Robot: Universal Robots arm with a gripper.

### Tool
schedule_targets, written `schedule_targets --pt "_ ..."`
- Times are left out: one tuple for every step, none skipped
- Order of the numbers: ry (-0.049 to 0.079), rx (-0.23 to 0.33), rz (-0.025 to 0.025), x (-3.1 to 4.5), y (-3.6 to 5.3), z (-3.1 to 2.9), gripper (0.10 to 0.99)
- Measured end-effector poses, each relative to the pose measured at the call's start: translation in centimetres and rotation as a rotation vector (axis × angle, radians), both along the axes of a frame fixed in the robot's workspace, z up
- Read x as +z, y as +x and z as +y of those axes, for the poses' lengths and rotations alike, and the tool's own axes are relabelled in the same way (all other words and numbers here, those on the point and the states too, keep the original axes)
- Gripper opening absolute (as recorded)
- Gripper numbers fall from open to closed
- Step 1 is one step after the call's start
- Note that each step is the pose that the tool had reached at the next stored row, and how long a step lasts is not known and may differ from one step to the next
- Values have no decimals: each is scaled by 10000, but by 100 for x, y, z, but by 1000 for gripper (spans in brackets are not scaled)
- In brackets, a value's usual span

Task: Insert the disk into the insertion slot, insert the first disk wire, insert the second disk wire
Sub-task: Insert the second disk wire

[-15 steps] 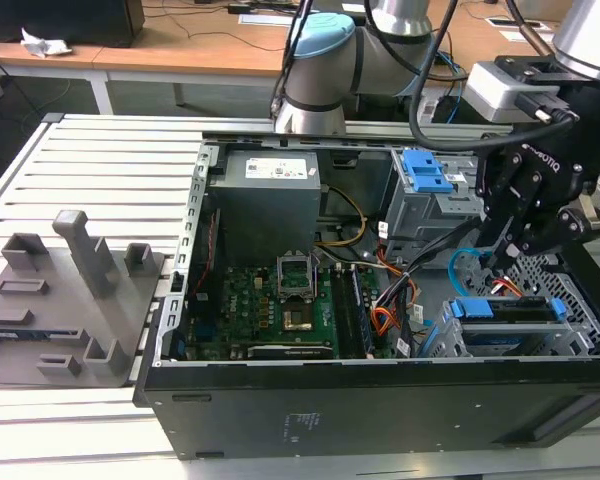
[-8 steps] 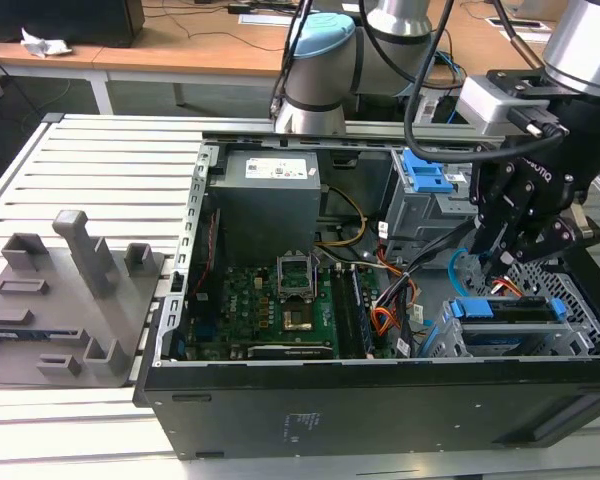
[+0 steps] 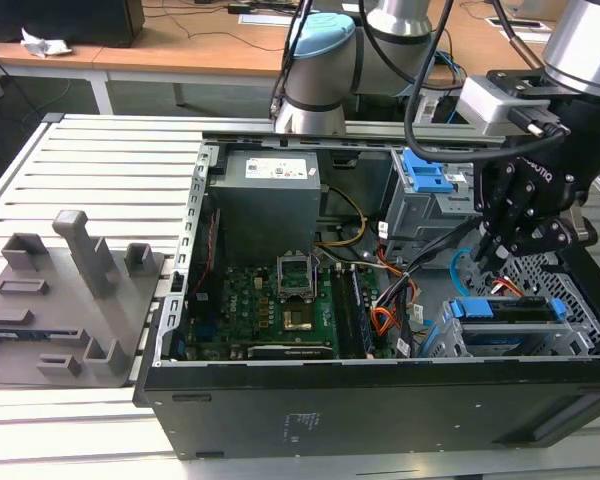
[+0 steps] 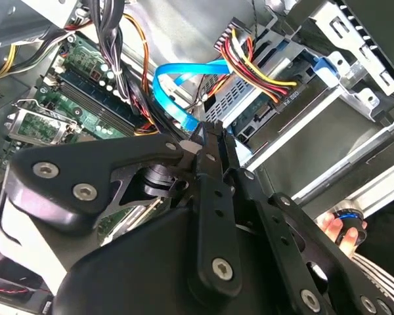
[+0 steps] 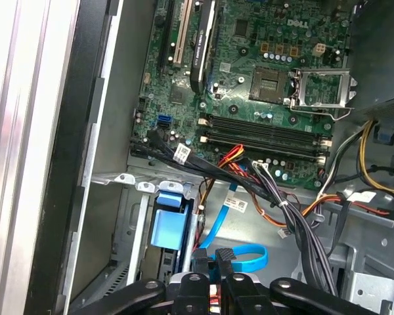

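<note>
Disk (image 3: 508,310) in slot (image 3: 442,342); jaws pinch blue wire (image 4: 177,85).

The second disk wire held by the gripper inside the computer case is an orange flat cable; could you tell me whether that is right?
Not quite: the second disk wire held by the gripper inside the computer case is a light-blue flat cable, not orange, as the first wrist view shows.

Exterior view: set above the open side of the computer case (image 3: 380,400), at middle distance, looking down and across to the arm (image 3: 315,100) behind it. Both wrist views sit close within the case and look along the gripper (image 5: 213,261) from differing sides. All three views share the motherboard (image 5: 249,79) and the second disk wire (image 5: 244,257)
</note>
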State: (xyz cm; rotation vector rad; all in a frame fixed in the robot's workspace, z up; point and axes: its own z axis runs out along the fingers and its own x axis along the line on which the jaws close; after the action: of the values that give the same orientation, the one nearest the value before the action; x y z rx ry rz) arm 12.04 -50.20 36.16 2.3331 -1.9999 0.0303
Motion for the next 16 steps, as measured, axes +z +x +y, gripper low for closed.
schedule_targets --pt "-7 4 0 0 0 0 161" --pt "-15 10 0 0 0 0 161" --pt "-28 18 0 0 0 0 161" --pt "-29 18 0 0 0 -5 161" --pt "-28 18 0 0 -1 -18 161" --pt "-27 17 0 0 -1 -39 161" --pt "-29 17 0 0 -1 -56 161" --pt "-28 17 0 0 -1 -82 161" --pt "-27 18 0 0 -1 -101 161" --pt "-27 18 0 0 0 -138 161" --pt "-28 17 0 0 -1 -157 161" --pt "-28 17 0 0 0 -178 161" --pt "-27 18 0 0 0 -199 161" --pt "-27 18 0 -1 0 -234 161" --pt "-27 18 0 -2 0 -241 161" --pt "-25 20 -1 -5 4 -242 161"
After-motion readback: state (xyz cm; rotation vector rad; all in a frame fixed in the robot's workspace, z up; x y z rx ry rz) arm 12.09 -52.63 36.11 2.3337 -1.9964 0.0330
